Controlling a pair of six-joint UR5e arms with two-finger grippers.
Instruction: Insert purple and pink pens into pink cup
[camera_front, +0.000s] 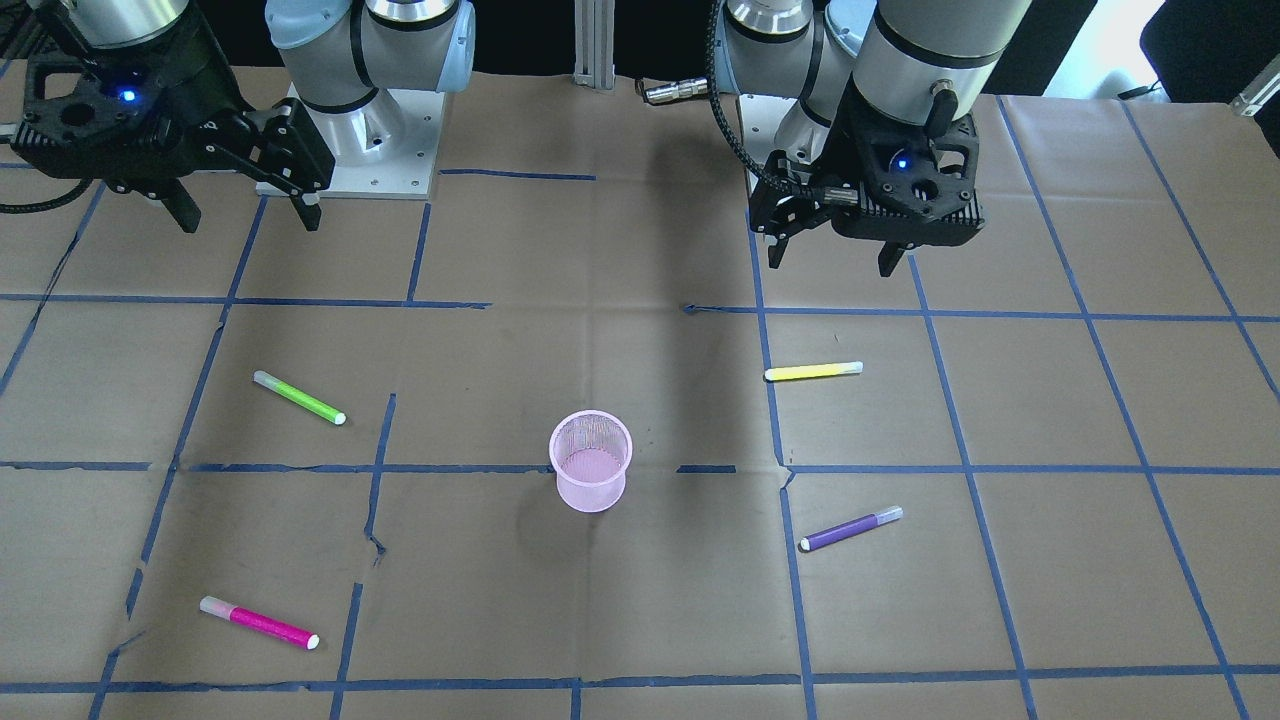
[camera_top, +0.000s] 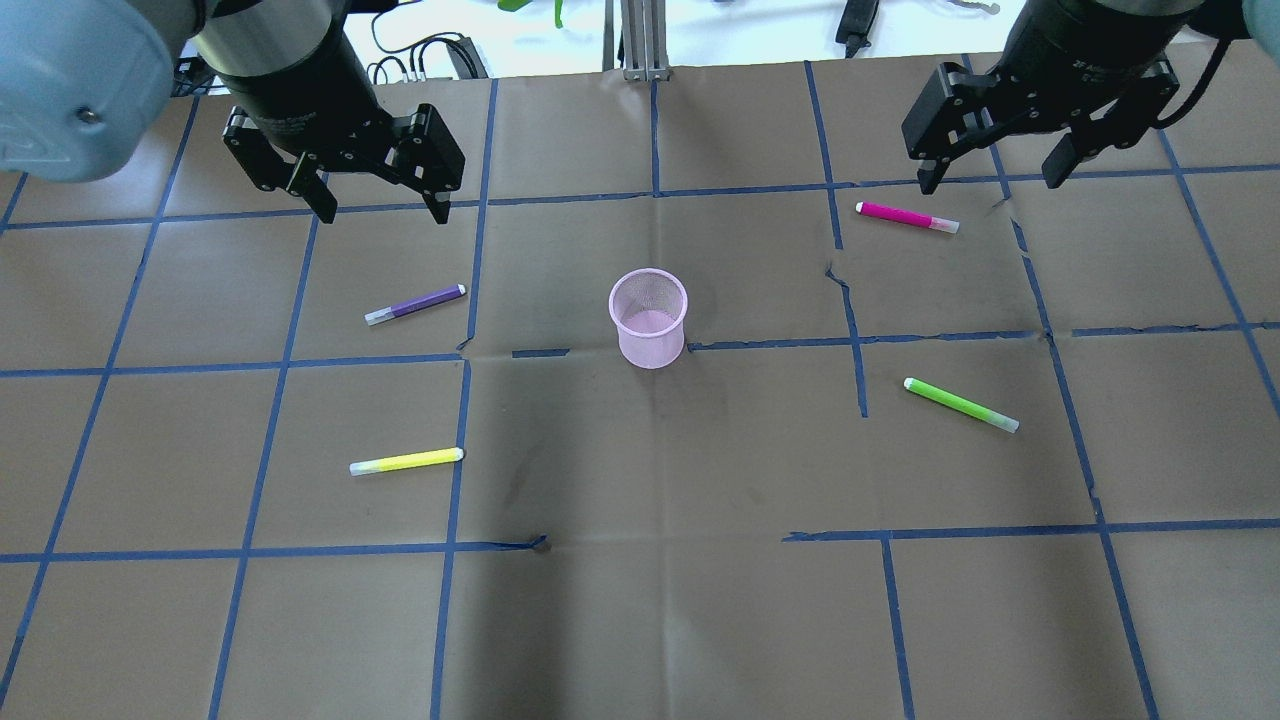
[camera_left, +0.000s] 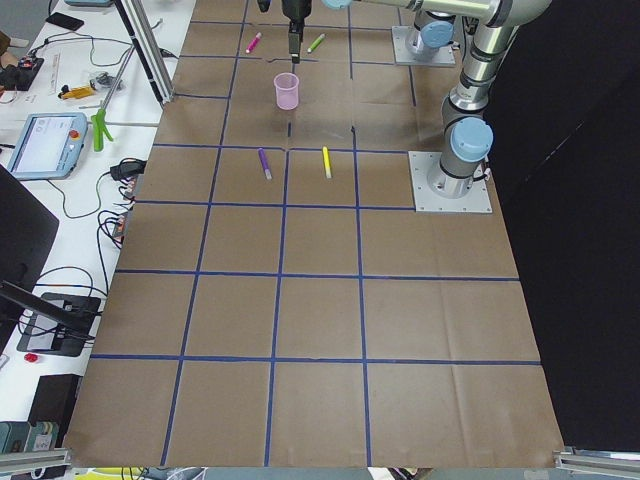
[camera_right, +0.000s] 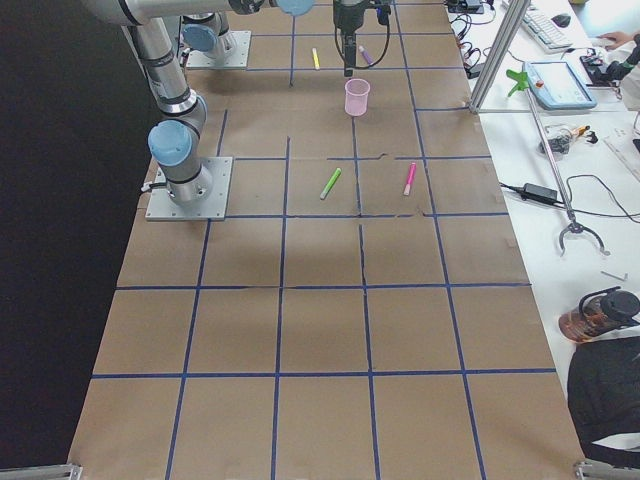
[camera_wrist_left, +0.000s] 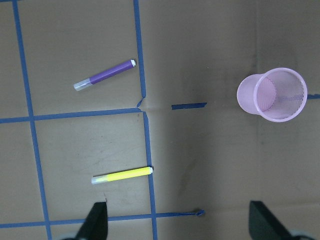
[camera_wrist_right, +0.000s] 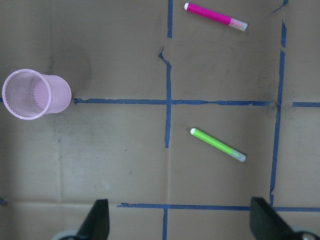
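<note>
The pink mesh cup (camera_front: 590, 462) stands upright and empty at the table's middle; it also shows in the overhead view (camera_top: 648, 318). The purple pen (camera_front: 851, 529) (camera_top: 415, 304) lies flat on the left arm's side. The pink pen (camera_front: 259, 623) (camera_top: 907, 217) lies flat on the right arm's side. My left gripper (camera_top: 383, 212) is open and empty, hovering high, on my side of the purple pen. My right gripper (camera_top: 988, 182) is open and empty, hovering high near the green pen. The left wrist view shows the purple pen (camera_wrist_left: 104, 75) and cup (camera_wrist_left: 271, 95); the right wrist view shows the pink pen (camera_wrist_right: 215, 16).
A yellow pen (camera_top: 406, 461) lies nearer the robot on the left side, a green pen (camera_top: 961, 405) on the right side. Brown paper with a blue tape grid covers the table. The arm bases (camera_front: 350, 150) stand at the robot's edge.
</note>
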